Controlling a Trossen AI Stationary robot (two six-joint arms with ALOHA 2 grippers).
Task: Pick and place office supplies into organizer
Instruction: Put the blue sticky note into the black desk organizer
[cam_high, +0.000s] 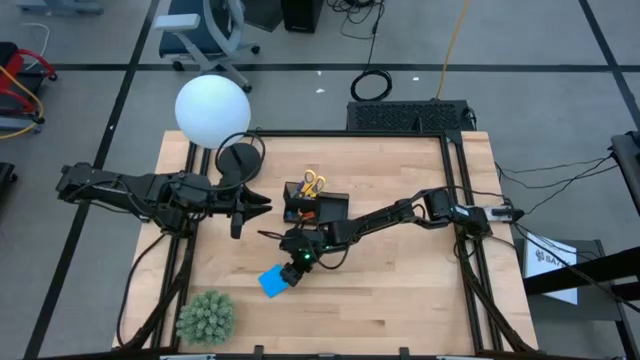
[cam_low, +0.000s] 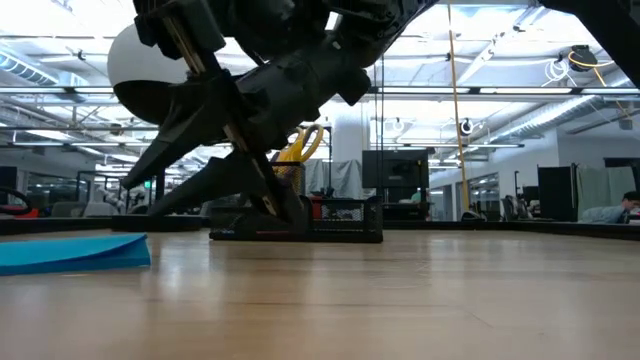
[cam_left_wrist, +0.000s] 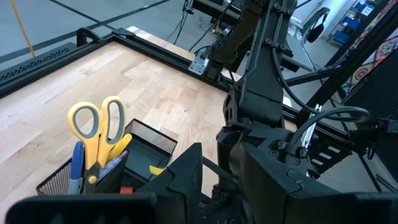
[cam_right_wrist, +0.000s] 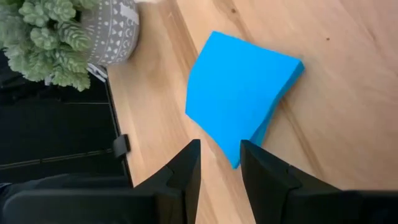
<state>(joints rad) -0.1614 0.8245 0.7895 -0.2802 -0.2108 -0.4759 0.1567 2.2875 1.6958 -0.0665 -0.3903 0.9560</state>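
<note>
The blue note pad lies flat on the wooden table, near the front and left of centre; it also shows in the low view. My right gripper hovers low at the pad's far-right corner, slightly open, and that corner shows in the gap. The black organizer stands mid-table. It holds the yellow-handled scissors, a blue pen and a yellow pen. My left gripper hangs raised just left of the organizer. My right gripper has the pad's corner showing between its fingertips as it slants down from the table's right side. I cannot tell whether either finger touches the pad. The pad rests on the table.
A green spiky plant in a grey pot stands at the front left, close to the pad. A lamp with a white globe and a round black base is at the back left. The table's right half is bare wood.
</note>
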